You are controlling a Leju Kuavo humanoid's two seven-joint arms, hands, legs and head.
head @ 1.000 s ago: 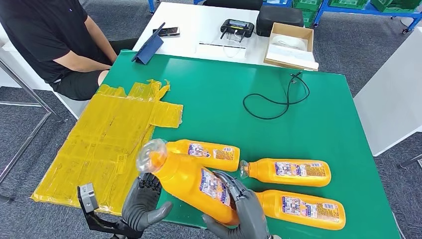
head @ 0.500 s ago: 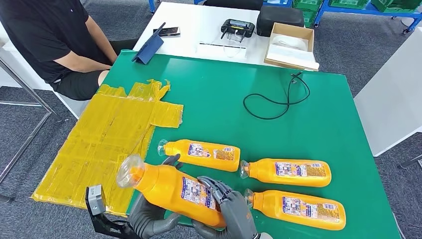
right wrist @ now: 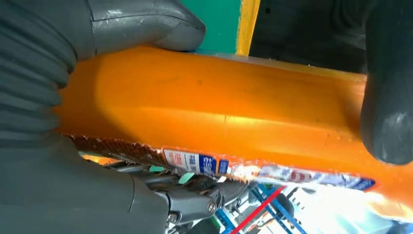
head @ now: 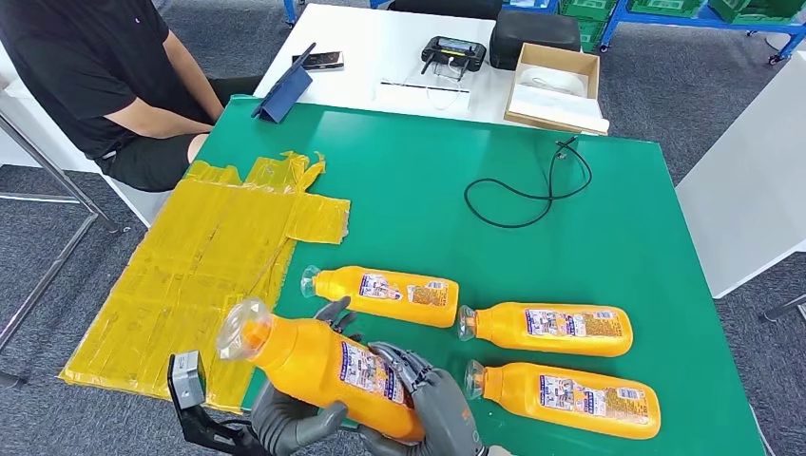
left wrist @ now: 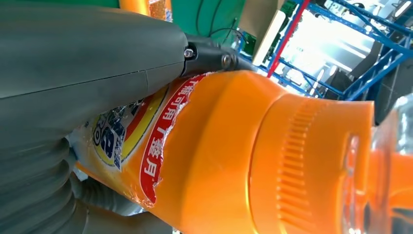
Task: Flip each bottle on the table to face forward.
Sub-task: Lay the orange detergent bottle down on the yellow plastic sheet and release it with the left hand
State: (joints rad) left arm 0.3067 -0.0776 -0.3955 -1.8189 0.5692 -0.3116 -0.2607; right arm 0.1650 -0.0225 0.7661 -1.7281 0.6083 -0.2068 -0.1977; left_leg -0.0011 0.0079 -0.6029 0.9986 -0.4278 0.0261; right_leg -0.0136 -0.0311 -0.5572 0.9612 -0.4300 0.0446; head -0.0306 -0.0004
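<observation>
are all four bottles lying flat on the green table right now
No, three lie on the green table, but the fourth bottle is held up by both hands.

You're looking at a robot test lab or workshop. A green tabletop point(head: 456, 190) stands on grey carpet tiles, butted against a white table point(head: 380, 57) carrying a handheld controller point(head: 452, 52), a phone point(head: 323, 60), a tablet point(head: 283, 93) and an open cardboard box point(head: 554, 85). Blue metal racks point(head: 665, 14) with green bins line the back, and a person point(head: 90, 76) sits beside the tables.
</observation>
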